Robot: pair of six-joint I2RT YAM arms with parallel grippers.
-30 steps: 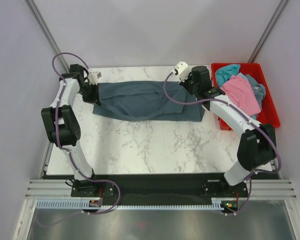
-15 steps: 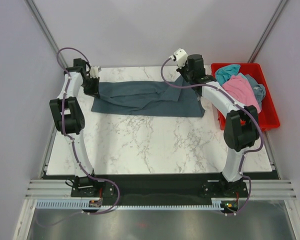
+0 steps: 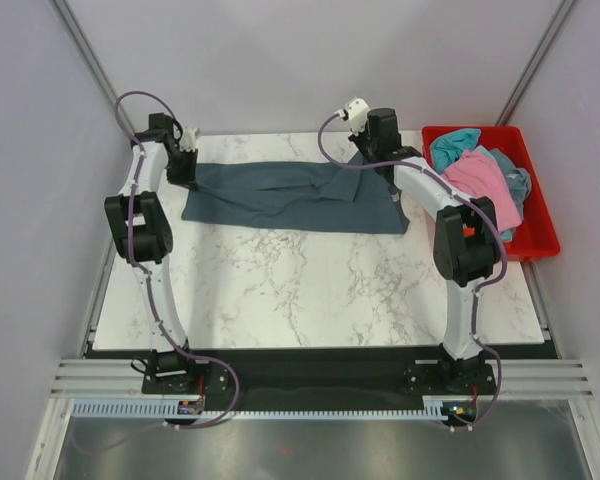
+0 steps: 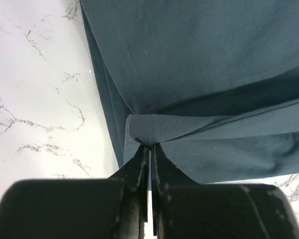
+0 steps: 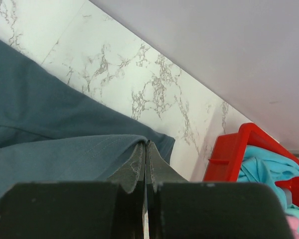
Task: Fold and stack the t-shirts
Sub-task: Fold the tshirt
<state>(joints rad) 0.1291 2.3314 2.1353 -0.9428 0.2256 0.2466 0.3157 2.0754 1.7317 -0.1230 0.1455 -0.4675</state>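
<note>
T-shirts in view: one dark slate-blue t-shirt (image 3: 280, 195) lies stretched sideways along the far part of the marble table (image 3: 310, 290), wrinkled and partly doubled over, its long edges running left to right. Two arms reach to it, one at each end. The left gripper (image 4: 149, 149) is pinched tight on a folded bit of hem at the shirt's left end, its two fingers pressed together with cloth bunched between the tips. The right gripper (image 5: 145, 147) is likewise clamped on a fold of the same shirt at its right end, near the table's far edge, jaws together on the fabric. One red plastic bin (image 3: 540, 235) stands at the table's far right corner, just beside the shirt's right end. It holds three pieces of cloth heaped together: one pink t-shirt (image 3: 480, 185) on top, one teal t-shirt (image 3: 455, 142) at the far side, and one grey-blue piece (image 3: 520, 185) at the right, whose shape I cannot tell.
</note>
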